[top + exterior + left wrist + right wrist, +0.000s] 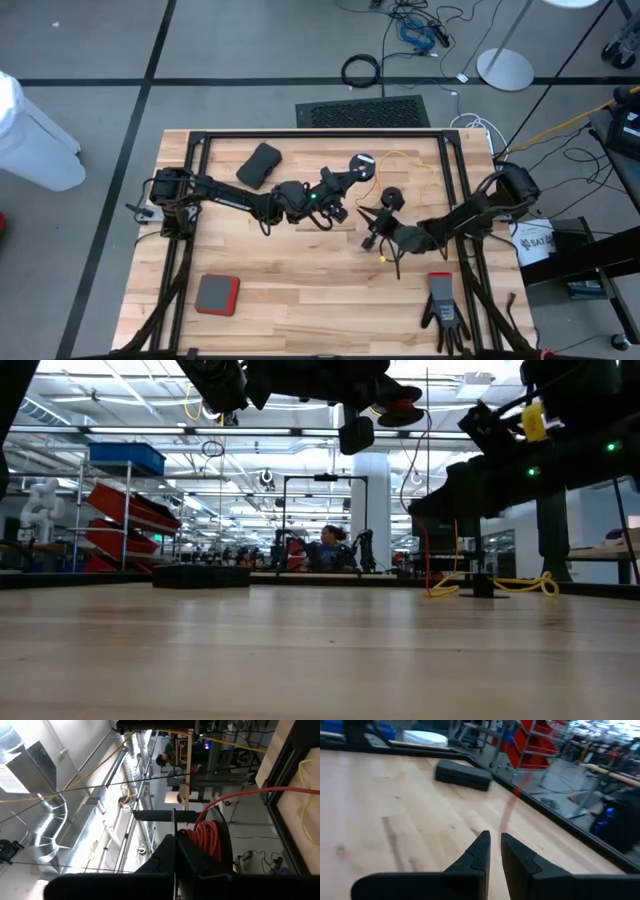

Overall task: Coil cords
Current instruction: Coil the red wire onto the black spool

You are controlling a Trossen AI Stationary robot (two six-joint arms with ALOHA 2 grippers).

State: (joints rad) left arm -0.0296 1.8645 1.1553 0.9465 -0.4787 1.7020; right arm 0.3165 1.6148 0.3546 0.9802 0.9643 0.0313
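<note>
Right hand [495, 851] nearly closed above table [395, 820].

Bright overhead ceiling lights [300, 405] lit everything evenly; the table [300, 650] showed soft glare, and the right wrist view was motion-blurred.

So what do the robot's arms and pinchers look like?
Both arms are dark, almost black, built of jointed links. The left arm shows a small green light near its wrist. The right arm carries something yellow near its gripper. Each ends in two dark wedge-shaped fingers.
</note>
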